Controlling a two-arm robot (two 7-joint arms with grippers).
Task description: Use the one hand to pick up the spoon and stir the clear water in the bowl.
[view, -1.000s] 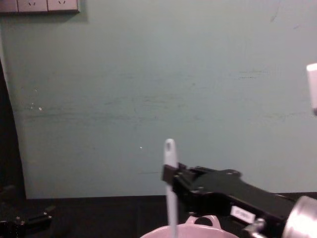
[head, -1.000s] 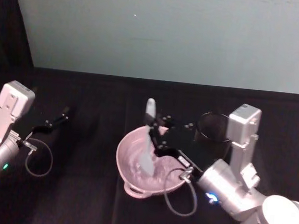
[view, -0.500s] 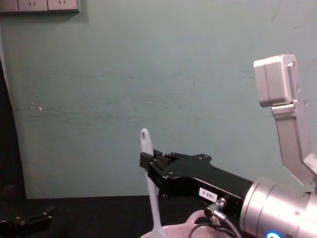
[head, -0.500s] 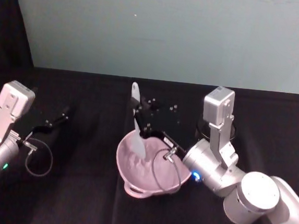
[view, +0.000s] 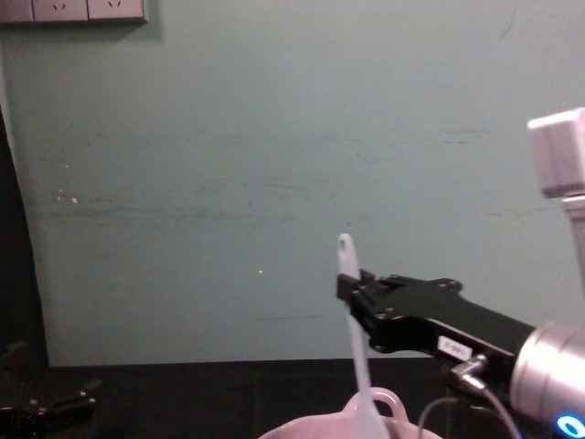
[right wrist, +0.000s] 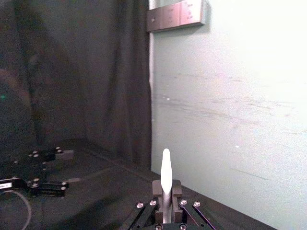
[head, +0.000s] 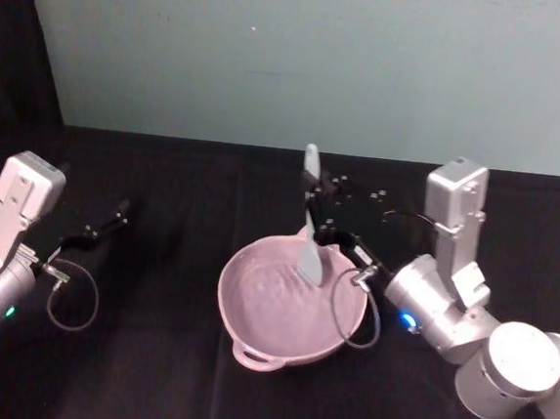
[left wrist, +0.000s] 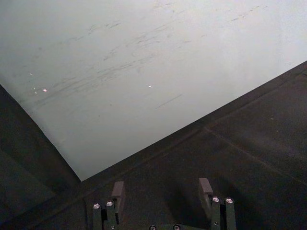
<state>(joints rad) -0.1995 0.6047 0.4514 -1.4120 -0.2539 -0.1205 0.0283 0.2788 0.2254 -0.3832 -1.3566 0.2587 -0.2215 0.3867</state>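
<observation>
Currently stirring: right claw clamped on spoon, blade inside bowl. Next: sweep blade around. Left claw parked, apart.

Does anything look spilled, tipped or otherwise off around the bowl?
Nothing stands out. The bowl sits level with no spill visible around it; the right gripper holds the spoon nearly upright, blade dipped inside. The left gripper rests open, off to the left.

Right end effector is reaching in at frame centre, fingers clamped; left end effector is idling mid-left, fingers apart.
</observation>
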